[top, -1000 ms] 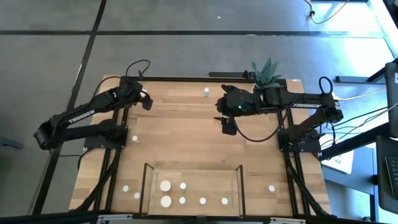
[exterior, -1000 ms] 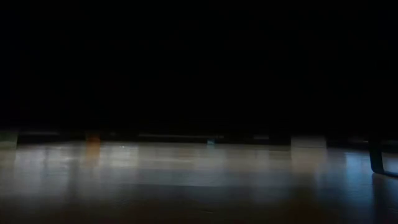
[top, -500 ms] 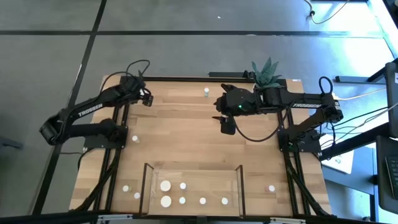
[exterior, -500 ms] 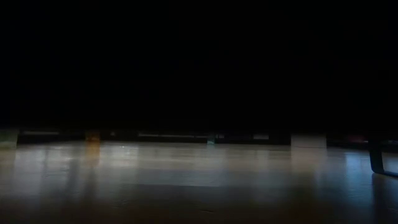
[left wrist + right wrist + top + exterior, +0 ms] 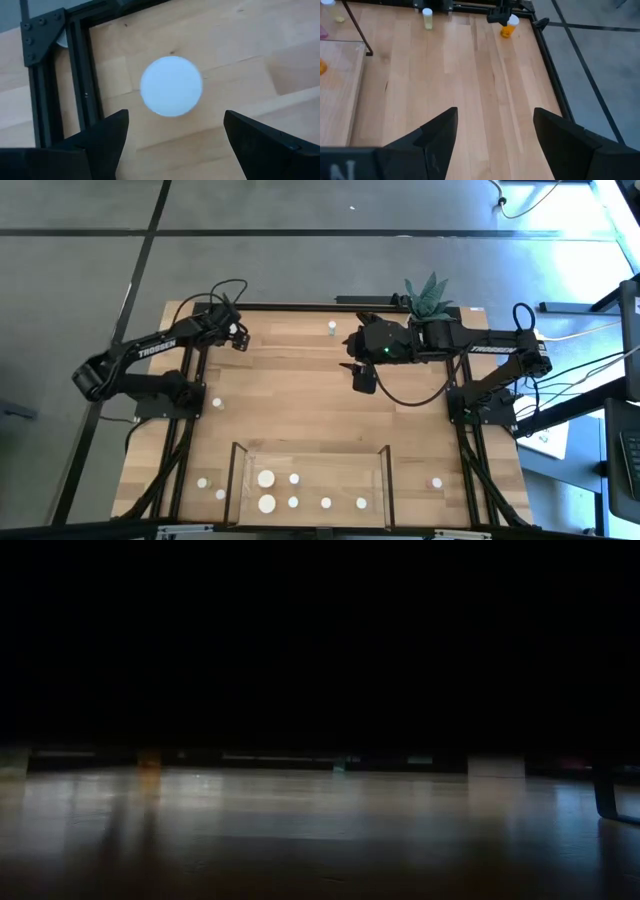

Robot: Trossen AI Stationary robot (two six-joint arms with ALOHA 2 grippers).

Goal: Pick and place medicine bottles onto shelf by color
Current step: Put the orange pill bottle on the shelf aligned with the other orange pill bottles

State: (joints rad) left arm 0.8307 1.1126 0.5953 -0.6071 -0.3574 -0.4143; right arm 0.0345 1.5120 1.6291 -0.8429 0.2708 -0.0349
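Note:
An amber medicine bottle (image 5: 508, 26) with a white cap (image 5: 171, 86) stands upright on the table near its far left corner. My left gripper (image 5: 237, 335) hangs open just above it, one finger on either side of the cap and apart from it. My right gripper (image 5: 362, 380) hovers open over the table's far middle, with nothing between its fingers. The shelf (image 5: 320, 465) lies at the near edge with several white-capped bottles standing on it. Other bottles stand on the table at the far middle (image 5: 331, 328), the left (image 5: 216, 404), the near left (image 5: 202, 481) and the near right (image 5: 437, 482).
A spiky green plant in a pot (image 5: 428, 298) stands at the far edge, behind my right arm. Dark frame bars (image 5: 47, 75) run along the table's edge close to the amber bottle. Bare wood lies between the two grippers and the shelf. The low view is nearly dark.
My left gripper has reached out toward the table's far left corner and sunk down over the amber bottle, tipping more steeply downward and staying open.

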